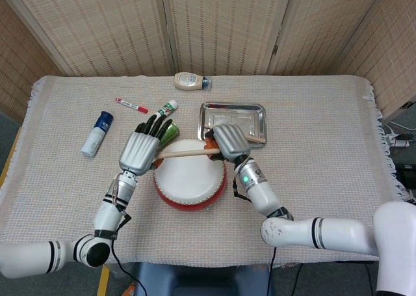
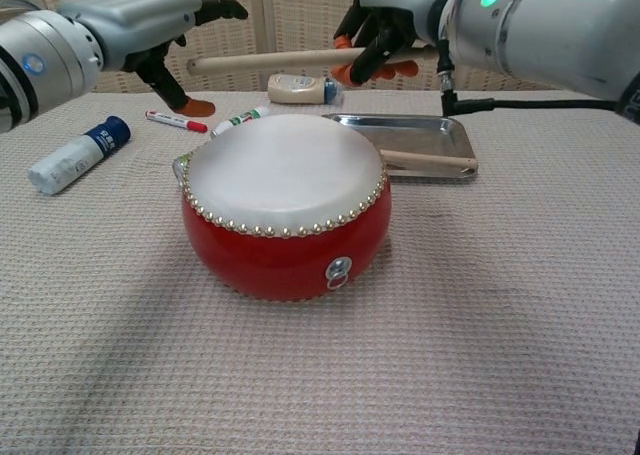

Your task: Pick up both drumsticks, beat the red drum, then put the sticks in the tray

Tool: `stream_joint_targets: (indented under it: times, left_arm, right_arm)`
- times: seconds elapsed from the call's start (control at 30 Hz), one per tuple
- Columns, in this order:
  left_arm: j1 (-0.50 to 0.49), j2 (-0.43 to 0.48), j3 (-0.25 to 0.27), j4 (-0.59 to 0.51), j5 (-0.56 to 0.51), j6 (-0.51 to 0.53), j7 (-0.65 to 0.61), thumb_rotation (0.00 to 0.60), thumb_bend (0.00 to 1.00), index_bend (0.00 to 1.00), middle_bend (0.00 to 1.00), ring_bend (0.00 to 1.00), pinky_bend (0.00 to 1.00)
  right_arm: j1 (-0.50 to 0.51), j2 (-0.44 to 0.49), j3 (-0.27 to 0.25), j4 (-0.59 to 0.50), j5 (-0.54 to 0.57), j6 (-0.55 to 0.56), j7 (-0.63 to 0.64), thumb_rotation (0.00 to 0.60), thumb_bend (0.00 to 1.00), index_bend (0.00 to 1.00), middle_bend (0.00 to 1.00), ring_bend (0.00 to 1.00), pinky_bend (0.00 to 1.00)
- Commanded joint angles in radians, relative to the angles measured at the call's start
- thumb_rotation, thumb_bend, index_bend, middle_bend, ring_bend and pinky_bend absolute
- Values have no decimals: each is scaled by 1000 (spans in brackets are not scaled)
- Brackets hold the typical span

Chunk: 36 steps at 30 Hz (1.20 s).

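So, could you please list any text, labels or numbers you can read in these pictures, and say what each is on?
None can be read.
Blue-capped tube: some print, too small to read.
Mayonnaise bottle: label blurred.
Red marker: print too small.
Green-capped tube: print too small.
Drum, tray, drumsticks, both hands: no text visible.
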Motion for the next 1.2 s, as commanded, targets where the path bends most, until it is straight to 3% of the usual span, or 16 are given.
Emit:
stream_joint_targets:
  times: [0.03,0.2,0.4,0.8,1.2]
  left_arm:
    - [18,29,6,-2,5,-5,-26,600,290,0,0,0,207]
    - [54,68,8,-4,29,11,-90,600,291,0,0,0,207]
    - [97,110,13,-20,69,40,-152,600,292,0,0,0,207]
    - [160,160,32,-53,131,63,-227,600,292,0,0,0,208]
    - [179,170,33,-47,147,41,-267,600,290,0,0,0,208]
  right_arm:
    - [-40,57,-9,-17,-16,-5,19,600,490,1000,835,777,865]
    - [-88,114,-26,28,-26,-38,57,600,489,1000,835,777,865]
    - [-111,98,-58,193,-20,-137,100,600,490,1000,835,777,865]
    - [-83,-134,-108,647,-40,-339,132,600,489,1000,835,755,864]
    - [-53,-307,-95,924,-82,-412,116,600,489,981,835,718,864]
